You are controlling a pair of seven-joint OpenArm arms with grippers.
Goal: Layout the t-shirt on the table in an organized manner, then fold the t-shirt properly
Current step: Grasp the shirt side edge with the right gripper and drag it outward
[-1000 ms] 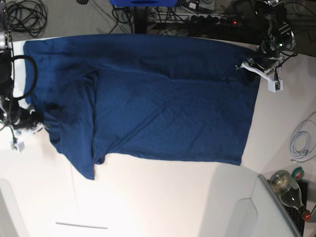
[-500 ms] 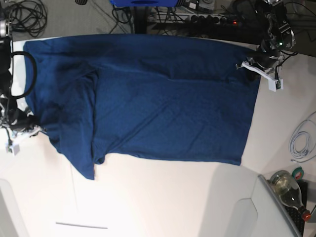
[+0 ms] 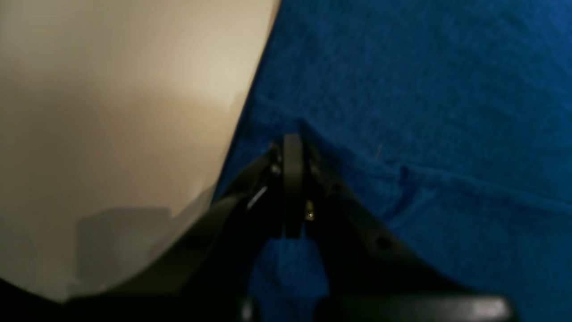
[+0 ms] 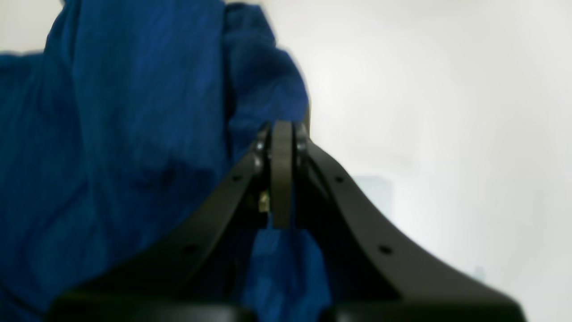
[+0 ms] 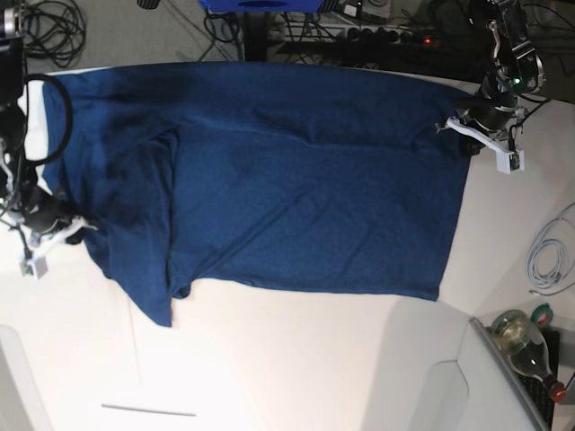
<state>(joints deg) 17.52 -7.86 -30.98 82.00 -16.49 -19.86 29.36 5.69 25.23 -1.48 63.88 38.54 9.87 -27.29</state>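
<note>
The dark navy t-shirt (image 5: pixel 296 189) lies spread flat across the white table (image 5: pixel 314 359), with one sleeve folded in near the left. My left gripper (image 5: pixel 456 126) is at the shirt's far right corner, shut on the t-shirt hem. In the left wrist view the left gripper (image 3: pixel 292 141) has its jaws together, with t-shirt (image 3: pixel 424 112) cloth around and between them. My right gripper (image 5: pixel 76 226) is at the shirt's left edge. The right wrist view shows the right gripper (image 4: pixel 281 127) shut on a bunched fold of t-shirt (image 4: pixel 111 134), above the table (image 4: pixel 424 112).
A white cable (image 5: pixel 550 256), a green tape roll (image 5: pixel 542 314) and a glass bottle (image 5: pixel 526 346) sit at the right edge. A pale panel (image 5: pixel 431 386) stands at the front right. A black cable loop (image 5: pixel 49 126) hangs over the shirt's left end.
My left gripper has shifted slightly to the right with the hem corner. My right gripper has shifted a little at the shirt's left edge, tugging the cloth there.
</note>
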